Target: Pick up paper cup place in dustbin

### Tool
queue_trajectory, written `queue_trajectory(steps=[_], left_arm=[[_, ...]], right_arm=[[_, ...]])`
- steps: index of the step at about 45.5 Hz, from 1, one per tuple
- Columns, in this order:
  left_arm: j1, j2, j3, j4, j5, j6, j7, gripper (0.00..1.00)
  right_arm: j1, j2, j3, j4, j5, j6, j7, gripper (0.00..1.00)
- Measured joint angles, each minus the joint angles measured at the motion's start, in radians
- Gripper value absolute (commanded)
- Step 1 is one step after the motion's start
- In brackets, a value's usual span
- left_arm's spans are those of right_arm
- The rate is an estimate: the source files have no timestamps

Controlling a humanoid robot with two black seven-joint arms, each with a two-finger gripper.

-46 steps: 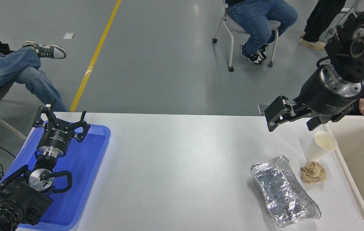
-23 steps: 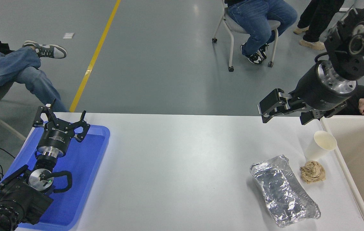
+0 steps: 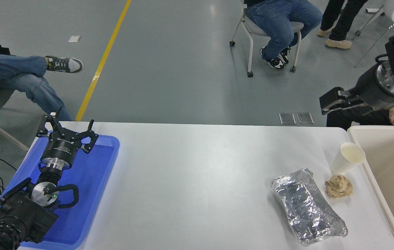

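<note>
Paper cup (image 3: 350, 157) plain, no print, beside dustbin (image 3: 387, 180), right end effector (image 3: 335, 104) grip state unclear

A small line of white print is borne on the body of the left gripper (image 3: 67, 133), but it is too small and blurred to be read.

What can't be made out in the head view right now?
- Right gripper: seen side-on beyond the table's far edge; open or shut cannot be told.
- Large cream-beige plastic dustbin: cut off by the right and bottom edges; most of its floor is unseen.
- Small white paper cup: its contents can't be told from this angle.
- Shallow blue plastic tray: much of it is covered by the parked left arm and left gripper.
</note>
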Motion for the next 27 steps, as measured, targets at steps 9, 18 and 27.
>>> queue_trajectory(steps=[9, 18, 27], left_arm=[[0.001, 0.001, 0.000, 0.000, 0.000, 0.000, 0.000, 1.00], [0.001, 0.001, 0.000, 0.000, 0.000, 0.000, 0.000, 1.00], [0.001, 0.002, 0.000, 0.000, 0.000, 0.000, 0.000, 1.00]], right_arm=[[-0.146, -0.032, 0.050, -0.095, -0.056, -0.080, 0.001, 1.00], [-0.298, -0.066, 0.132, -0.170, -0.115, -0.144, 0.003, 1.00], [-0.447, -0.092, 0.230, -0.247, -0.189, -0.189, 0.003, 1.00]])
